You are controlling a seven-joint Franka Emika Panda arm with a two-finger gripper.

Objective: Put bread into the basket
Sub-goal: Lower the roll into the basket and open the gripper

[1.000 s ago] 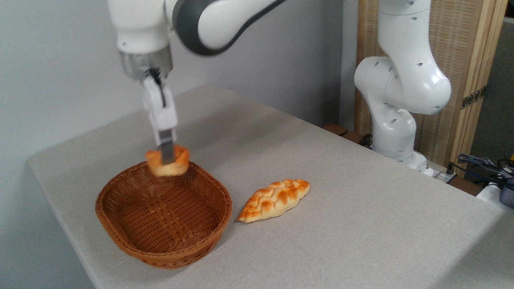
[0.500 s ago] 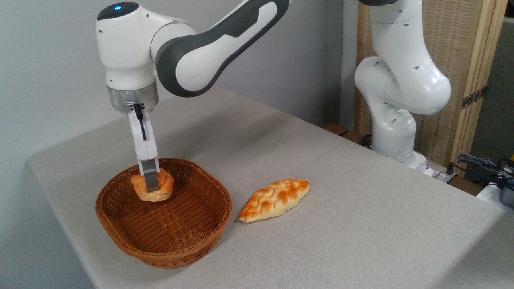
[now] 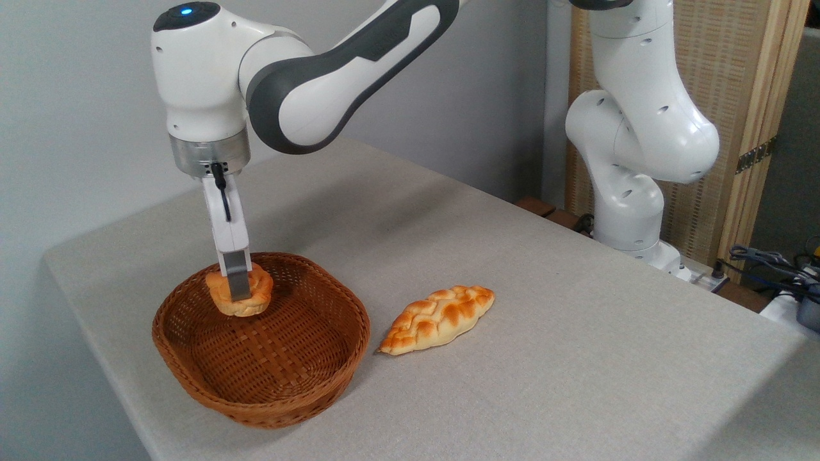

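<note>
Lowered from above the far rim, the bread (image 3: 239, 298) is now inside the basket (image 3: 192, 374), being let go by the gripper (image 3: 238, 291). It looks light and soft, so a gentle pinch across its middle suits it.

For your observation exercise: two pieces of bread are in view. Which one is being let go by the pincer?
The small round bun, being let go by the pincer in the basket. The long braided loaf lies untouched on the table beside the basket.
</note>
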